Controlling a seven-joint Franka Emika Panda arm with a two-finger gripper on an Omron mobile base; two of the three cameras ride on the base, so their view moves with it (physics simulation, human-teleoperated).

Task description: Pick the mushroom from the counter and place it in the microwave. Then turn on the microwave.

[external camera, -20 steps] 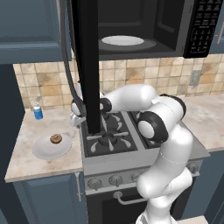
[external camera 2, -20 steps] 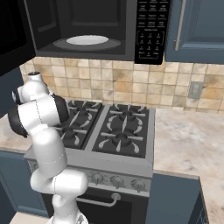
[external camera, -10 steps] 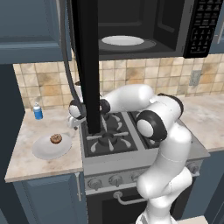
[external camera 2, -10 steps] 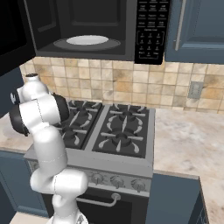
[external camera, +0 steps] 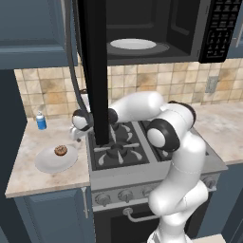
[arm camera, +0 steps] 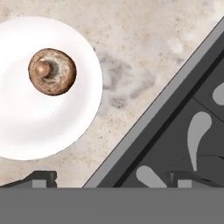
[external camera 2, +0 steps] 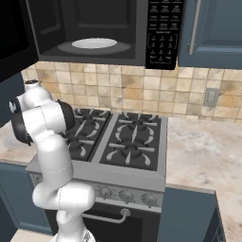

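**Open gripper hanging over the counter, mushroom lying on the plate**

The microwave is sitting above the stove with its door swinging wide open, and a white plate is showing inside the dark cavity; its keypad is facing out at the right. Below it, the black gas stove is standing between two stretches of marbled counter. The white arm is rising in front of the stove and reaching across toward the left stretch of counter, with the gripper hanging near the stove's left edge, partly behind the open door.

In the hand view the gripper's fingertips are standing far apart at the bottom edge, holding nothing, one over the counter and the other over the stove top.

A white plate is resting on the left counter, just beside the stove. A small blue bottle is standing behind it near the tiled wall. The mushroom is lying on the plate, stem up, apart from the fingers.
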